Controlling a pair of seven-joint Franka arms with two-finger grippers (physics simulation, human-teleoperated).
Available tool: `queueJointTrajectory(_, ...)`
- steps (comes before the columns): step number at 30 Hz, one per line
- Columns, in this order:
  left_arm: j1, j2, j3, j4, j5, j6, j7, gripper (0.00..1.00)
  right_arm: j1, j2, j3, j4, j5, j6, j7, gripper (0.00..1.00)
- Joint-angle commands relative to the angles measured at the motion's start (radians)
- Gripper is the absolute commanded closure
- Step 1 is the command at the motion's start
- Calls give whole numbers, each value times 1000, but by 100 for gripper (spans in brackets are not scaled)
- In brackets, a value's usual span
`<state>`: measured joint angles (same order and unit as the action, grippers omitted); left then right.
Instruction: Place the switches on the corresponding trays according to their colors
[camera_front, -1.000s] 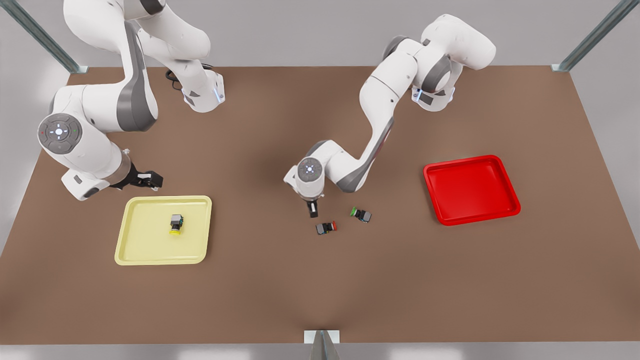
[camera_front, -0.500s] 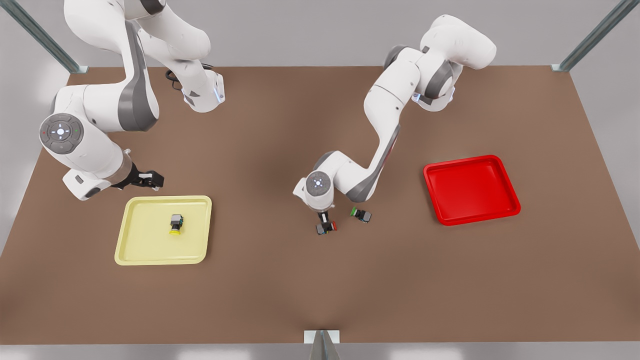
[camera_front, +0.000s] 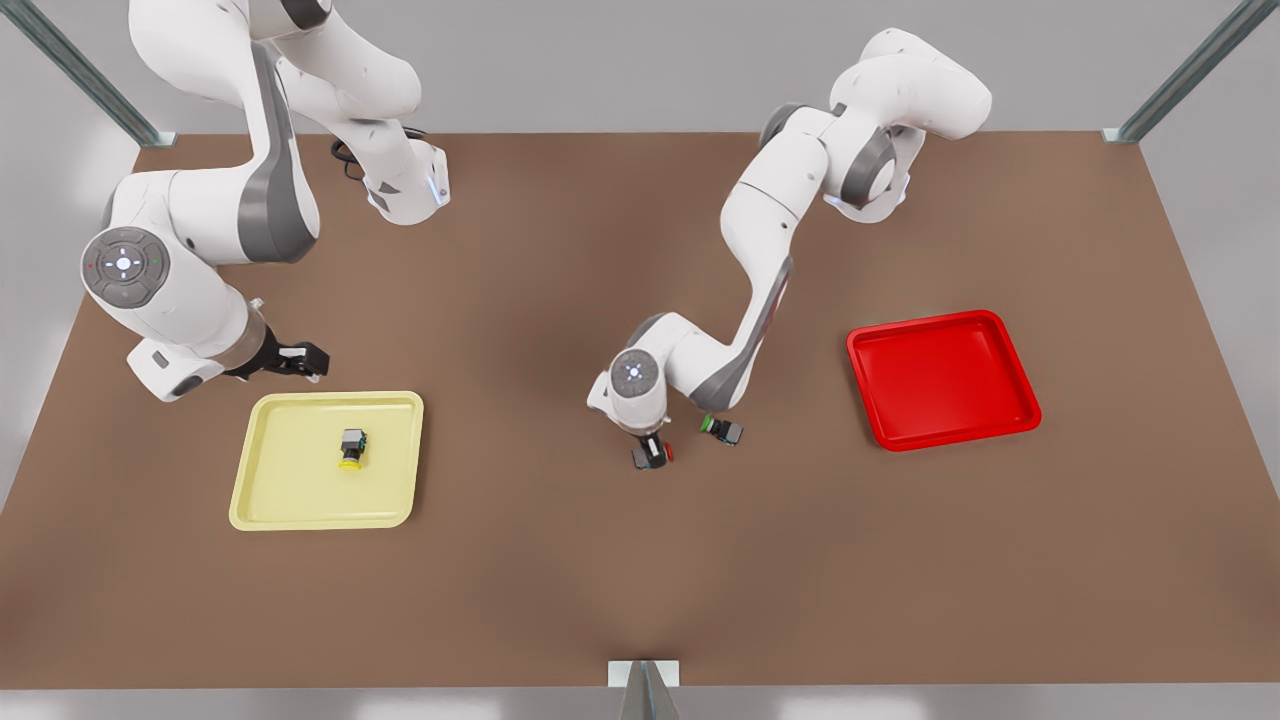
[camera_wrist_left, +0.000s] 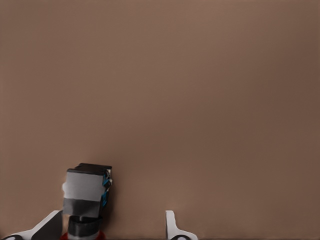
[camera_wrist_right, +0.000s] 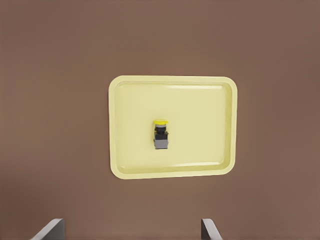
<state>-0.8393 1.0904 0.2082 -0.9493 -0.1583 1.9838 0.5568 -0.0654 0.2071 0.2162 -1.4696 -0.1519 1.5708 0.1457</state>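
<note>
On the brown desk, the yellow switch is seen inside the yellow tray; the red tray is bare. The right claw waits open beside the yellow tray. The open left claw straddles the red switch, the green switch nearby.

Front view: high, steep downward look over the whole brown surface, arm bases along the far edge. Left wrist view: very close to the surface, looking down at the red switch, which the front view has at centre. Right wrist view: higher, looking straight down on the yellow tray, lower left in the front view.
</note>
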Motion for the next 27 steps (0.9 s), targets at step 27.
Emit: queueJointTrajectory(27,-6,51,37,53,-27,32,11,0,-1,-2,3,0,0,-2,0,0)
